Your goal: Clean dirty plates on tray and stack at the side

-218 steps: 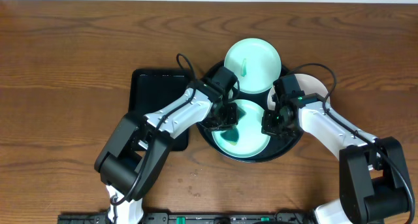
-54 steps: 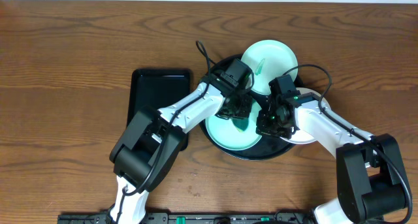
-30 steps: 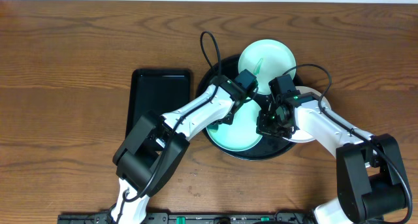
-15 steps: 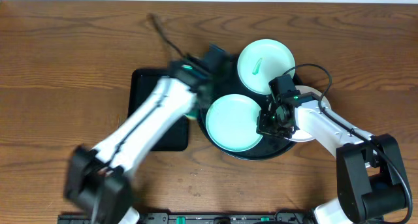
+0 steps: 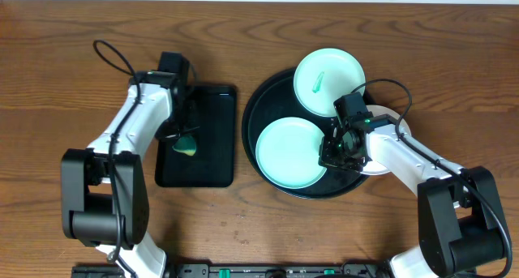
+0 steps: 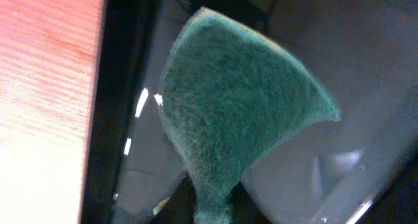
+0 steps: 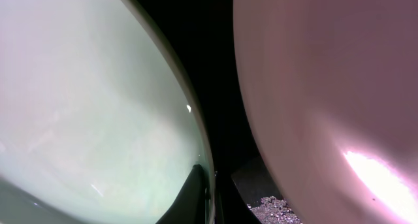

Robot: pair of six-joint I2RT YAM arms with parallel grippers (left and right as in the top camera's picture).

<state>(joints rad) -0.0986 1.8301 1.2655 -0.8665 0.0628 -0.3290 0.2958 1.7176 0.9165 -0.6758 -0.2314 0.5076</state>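
Note:
The round black tray (image 5: 261, 108) holds two mint plates. The front plate (image 5: 288, 152) looks clean; the back one (image 5: 328, 82) has a green smear. A white plate (image 5: 388, 158) lies at the tray's right, mostly under my right arm. My right gripper (image 5: 331, 152) is shut on the front mint plate's right rim; in the right wrist view a finger (image 7: 194, 198) lies on that plate (image 7: 85, 106), with the white plate (image 7: 326, 87) beside it. My left gripper (image 5: 182, 136) pinches the narrow end of a green sponge (image 6: 235, 119) over the rectangular tray.
The rectangular black tray (image 5: 212, 160) lies left of the round tray, and the sponge (image 5: 187, 147) hangs over its left half. Brown wooden table (image 5: 73, 59) surrounds both trays. The left arm's cable loops over the table at the far left.
My left arm has swung from the front mint plate leftward to the rectangular tray, carrying the sponge. The front plate shows no smear now. The right gripper has not moved.

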